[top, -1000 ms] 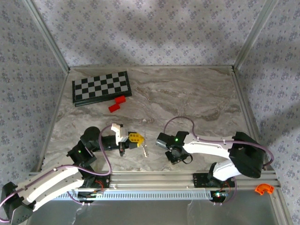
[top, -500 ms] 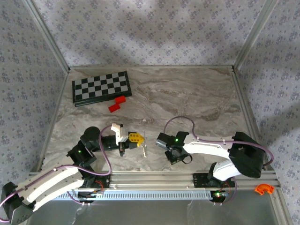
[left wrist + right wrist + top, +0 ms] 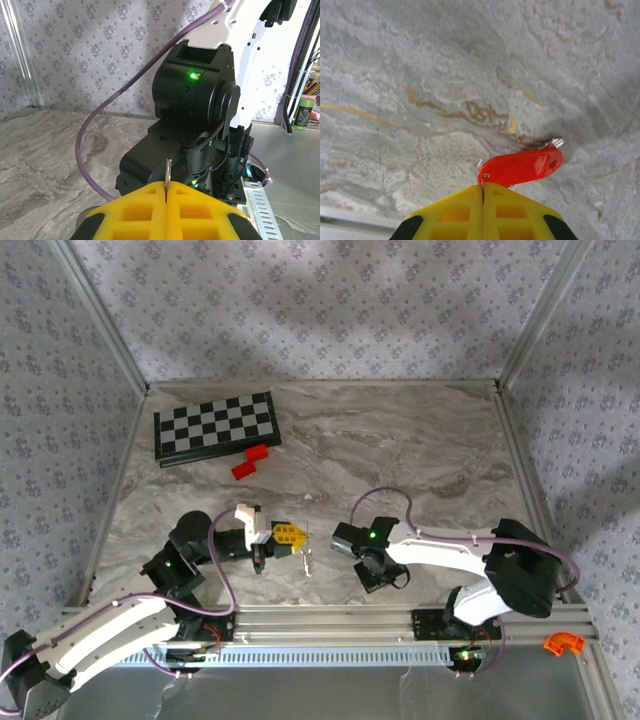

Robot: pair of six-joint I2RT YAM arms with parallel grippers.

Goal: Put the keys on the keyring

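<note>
Judging progress as early-to-mid: we see both parts gripped but not joined.

The left gripper (image 3: 288, 537) has its yellow fingers pressed together on the keyring (image 3: 306, 558), a thin silvery piece that sticks out past the fingertips, high over the near middle of the table. In the left wrist view the left gripper (image 3: 166, 189) pinches that keyring (image 3: 167, 172) edge-on, so we cannot tell the loop's shape there. The right arm (image 3: 200, 100) stands just beyond it.

The right gripper (image 3: 483, 186) is clamped on a thin metal bit at the hole end of the red key (image 3: 520, 166). The key lies on the marble with a silvery tip (image 3: 555, 143) poking out at its far end.

Key and ring are near each other but apart. We judge threading not yet done; lining up the key's hole with the ring is what is left. We make out no other keys.

Surface: grey-brown marble-look tabletop (image 3: 400, 450). It has a chessboard (image 3: 216, 426) at the back left, red blocks (image 3: 251, 462) touching its near edge, and bare stone to the right. Room: floral grey wallpaper walls (image 3: 320, 310), aluminium rail (image 3: 330, 620) at the near edge, small orange piece (image 3: 562, 643) at the near right.
</note>
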